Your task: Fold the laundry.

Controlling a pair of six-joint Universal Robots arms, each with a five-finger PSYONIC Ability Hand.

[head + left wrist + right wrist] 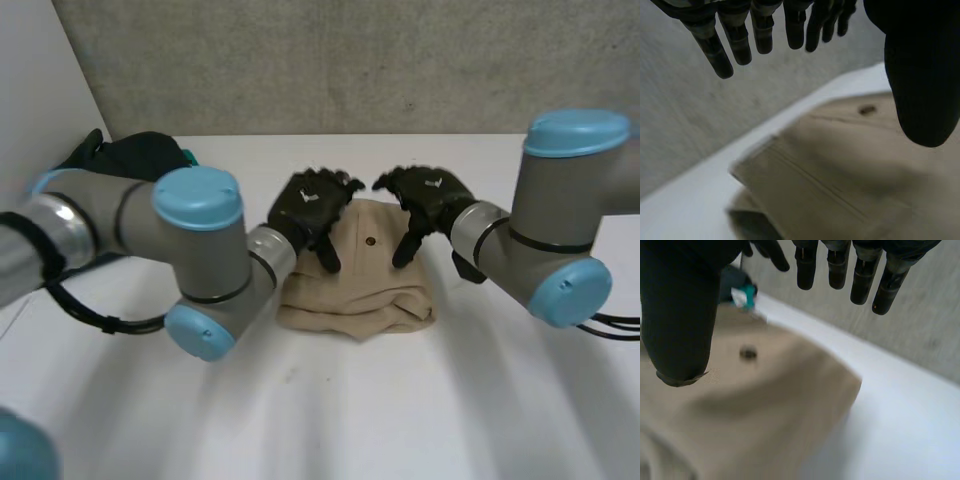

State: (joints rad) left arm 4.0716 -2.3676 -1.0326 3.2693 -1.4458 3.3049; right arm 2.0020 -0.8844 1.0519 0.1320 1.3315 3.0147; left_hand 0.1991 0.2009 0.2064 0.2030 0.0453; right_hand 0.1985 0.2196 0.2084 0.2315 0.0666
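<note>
garment: a beige folded garment [365, 285] lies in a thick, roughly square stack at the middle of the table [330, 420]; its 6 o'clock edge is rumpled and bulging, its 12 o'clock half flatter.
button: a small dark button [371, 241] sits on the top layer, toward 12 o'clock, between the two thumbs.
seam: in the left wrist view a stitched seam [815, 182] runs across the top layer near one corner.
left robot hand: the left robot hand [312, 208] is over the garment's 11 o'clock part; fingers [740, 40] are spread apart and fairly straight, thumb pointing down at the cloth, nothing held; i cannot tell whether the thumb touches the cloth.
right robot hand: the right robot hand [430, 200] is over the 1 o'clock part, likewise apart and loose, fingers [860, 275] hanging straight, thumb toward the cloth, nothing clamped.
arms: the left reaches in from 9 o'clock and the right from 3 o'clock, one each side of the garment.
other clothes: a dark heap [135, 155] with a teal bit [188, 158] lies at 10 o'clock, well apart from the garment.
backdrop: a grey wall [350, 60] stands behind the table at 12 o'clock.
</note>
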